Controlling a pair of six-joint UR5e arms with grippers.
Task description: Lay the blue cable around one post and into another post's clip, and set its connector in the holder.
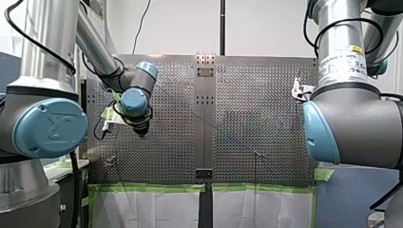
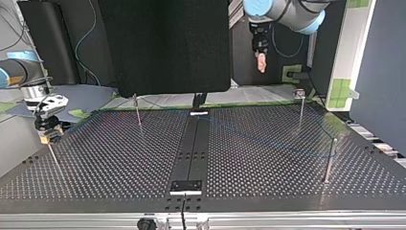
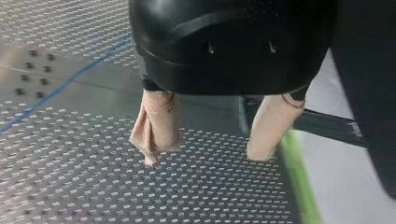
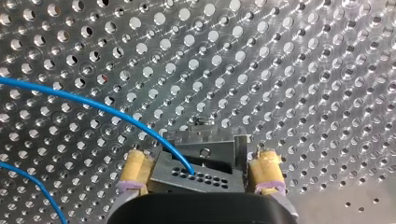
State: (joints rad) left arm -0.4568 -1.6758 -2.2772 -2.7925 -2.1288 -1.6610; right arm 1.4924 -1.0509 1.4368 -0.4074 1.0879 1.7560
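The blue cable [image 4: 93,105] runs over the perforated plate into a grey connector [image 4: 201,176] that sits against a metal holder [image 4: 217,148]. My right gripper [image 4: 201,171] is open, with its yellow-padded fingers [image 4: 135,169] standing close on either side of the connector. In the top view it hangs low at the table's left edge [image 2: 48,135]. My left gripper [image 3: 205,156] is open and has nothing between its beige pads; it hovers above the plate near the green tape. In the top view it hangs high at the back right [image 2: 261,62]. The cable [image 2: 249,136] shows faintly across the table.
Thin metal posts stand on the table: one at the back left [image 2: 138,111], one at the back right [image 2: 300,106], one at the right [image 2: 329,159]. A dark centre strip [image 2: 191,153] divides the plate. Green tape [image 3: 299,186] lines the plate's edge.
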